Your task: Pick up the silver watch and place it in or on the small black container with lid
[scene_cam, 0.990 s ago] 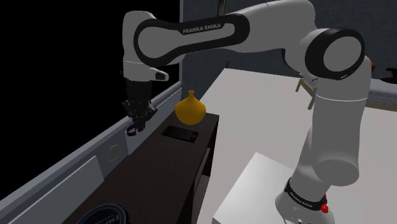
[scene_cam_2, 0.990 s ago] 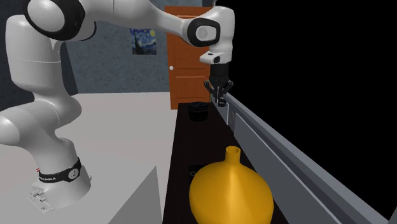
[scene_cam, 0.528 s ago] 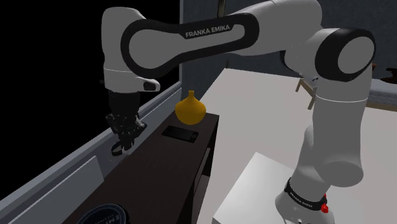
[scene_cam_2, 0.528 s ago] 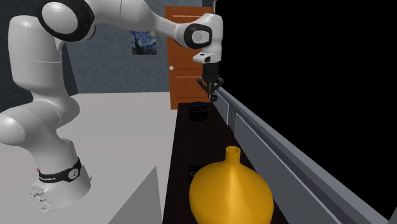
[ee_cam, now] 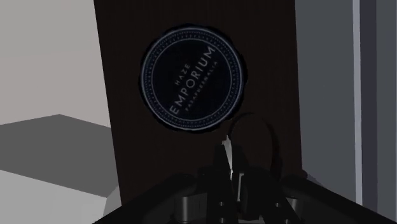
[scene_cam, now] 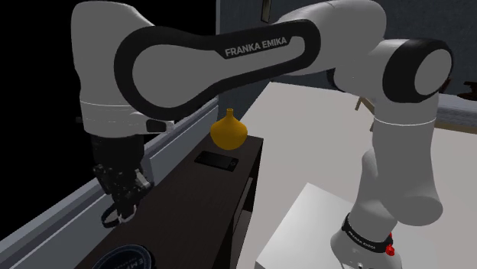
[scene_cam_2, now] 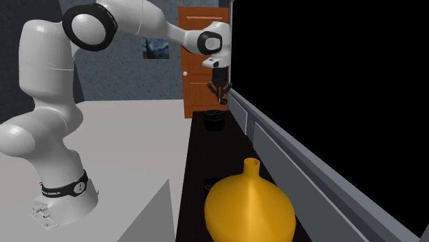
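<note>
hand [scene_cam: 121,206] moved along dark table [scene_cam: 191,191] toward round black printed-lid container [ee_cam: 193,79] | clamped on looped watch [ee_cam: 254,126]

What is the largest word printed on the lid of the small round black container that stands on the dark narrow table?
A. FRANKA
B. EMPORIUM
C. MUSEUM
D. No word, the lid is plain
B: in the wrist view the small round black container bears EMPORIUM in pale capitals across the middle of its lid, beside a smaller HAZE; the gripper, clasping the watch, hangs near it.
</note>
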